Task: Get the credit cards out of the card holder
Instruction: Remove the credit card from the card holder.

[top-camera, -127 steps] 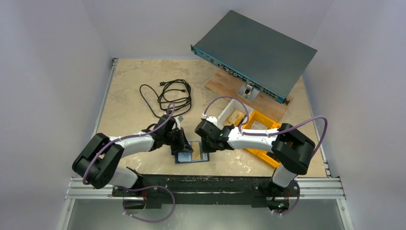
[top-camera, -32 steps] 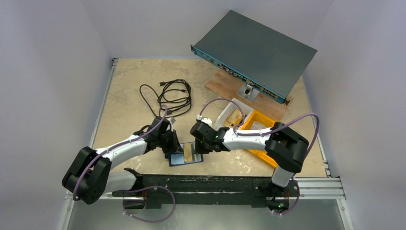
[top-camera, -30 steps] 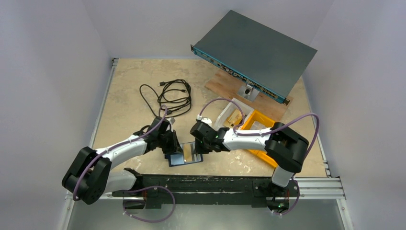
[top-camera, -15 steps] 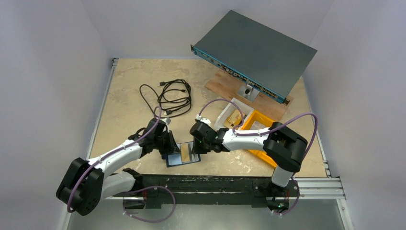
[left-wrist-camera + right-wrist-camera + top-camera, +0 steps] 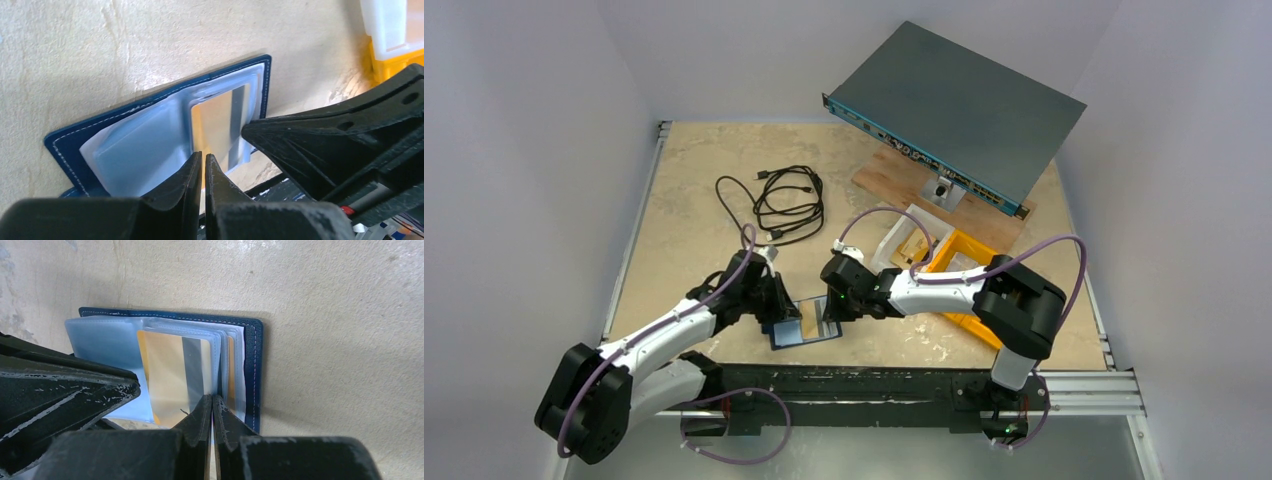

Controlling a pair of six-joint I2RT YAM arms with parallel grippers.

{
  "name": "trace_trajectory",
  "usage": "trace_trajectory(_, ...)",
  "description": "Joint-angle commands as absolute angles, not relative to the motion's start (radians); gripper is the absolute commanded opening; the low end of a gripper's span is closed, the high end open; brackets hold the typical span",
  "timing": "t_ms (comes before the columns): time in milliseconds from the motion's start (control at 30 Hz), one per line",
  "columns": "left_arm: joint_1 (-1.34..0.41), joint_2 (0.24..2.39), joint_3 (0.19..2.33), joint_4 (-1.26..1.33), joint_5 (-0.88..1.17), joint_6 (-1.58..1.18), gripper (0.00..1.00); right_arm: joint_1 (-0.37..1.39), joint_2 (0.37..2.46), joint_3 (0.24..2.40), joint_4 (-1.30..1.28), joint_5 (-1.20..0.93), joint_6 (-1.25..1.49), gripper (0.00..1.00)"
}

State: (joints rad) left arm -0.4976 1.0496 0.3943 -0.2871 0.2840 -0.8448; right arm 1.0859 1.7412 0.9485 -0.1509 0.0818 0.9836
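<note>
The card holder (image 5: 796,332) lies open near the table's front edge: navy cover, clear plastic sleeves. In the left wrist view one sleeve of the card holder (image 5: 75,145) shows a yellow credit card (image 5: 220,120) with a grey stripe. My left gripper (image 5: 203,156) is shut at that card's near edge, and a yellow sliver shows between the tips. From the right, my right gripper (image 5: 212,397) is shut on the sleeves' edge beside the credit card (image 5: 165,375). In the top view, the left gripper (image 5: 782,318) and right gripper (image 5: 829,312) meet over the holder.
A coiled black cable (image 5: 779,200) lies behind the left arm. A grey network switch (image 5: 954,110) rests tilted on a wooden board (image 5: 894,175) at the back right. A white bin (image 5: 904,240) and a yellow bin (image 5: 969,265) stand under the right arm.
The left arm has drawn back to the left and both grippers have shifted slightly left with the card holder. Both grippers stay shut.
</note>
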Motion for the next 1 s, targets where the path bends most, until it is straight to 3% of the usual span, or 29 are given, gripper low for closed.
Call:
trace_trajectory(0,-0.495,1.044,0.401,-0.234,0.321,-0.844,0.07,1.094,1.83,0.893,-0.286,0.094,0.968,0.0)
trace_trajectory(367,-0.495,1.102,0.382,-0.215,0.295,-0.841,0.09,1.094,1.824,0.893,-0.297,0.103,0.968,0.0)
trace_trajectory(633,-0.484,1.098,0.355,-0.229,0.266,-0.827,0.2,1.094,1.82,0.893,-0.305,0.107,0.968,0.0)
trace_trajectory(967,-0.478,1.093,0.338,-0.23,0.285,-0.827,0.19,1.094,1.821,0.891,-0.31,0.108,0.969,0.0)
